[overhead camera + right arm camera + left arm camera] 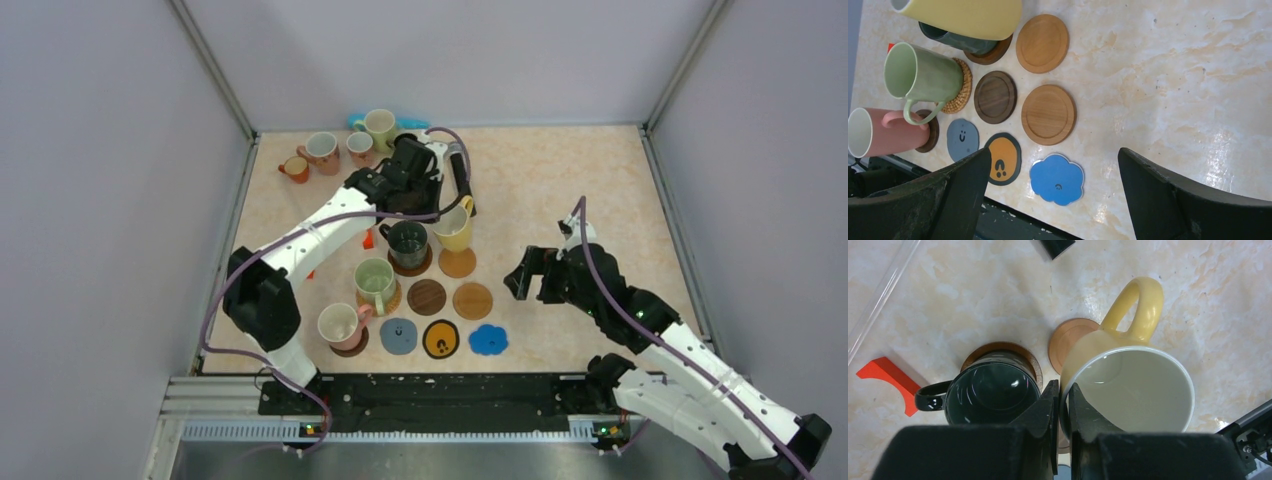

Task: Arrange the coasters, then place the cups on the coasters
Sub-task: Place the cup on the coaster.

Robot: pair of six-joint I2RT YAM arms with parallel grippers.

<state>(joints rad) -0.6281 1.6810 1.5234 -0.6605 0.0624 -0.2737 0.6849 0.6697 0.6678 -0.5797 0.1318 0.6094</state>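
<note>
My left gripper (1062, 390) is shut on the rim of a yellow cup (1128, 385), one finger inside and one outside. The cup (454, 228) hangs over the far edge of a bare tan coaster (457, 262), right next to a dark green cup (408, 243) standing on a brown coaster (1023, 351). A pale green cup (375, 280) and a pink cup (340, 325) also stand on coasters. Dark wood (427, 296), tan (473, 300), grey-blue (398, 335), black-and-yellow (441, 339) and blue scalloped (1056, 179) coasters lie bare. My right gripper (525, 272) is open and holds nothing, right of the coasters.
Several more cups (322, 152) are grouped at the back left corner. A black microphone (459, 172) lies behind the yellow cup. A small red-orange piece (890, 381) lies left of the dark green cup. Grey walls close in the table on three sides.
</note>
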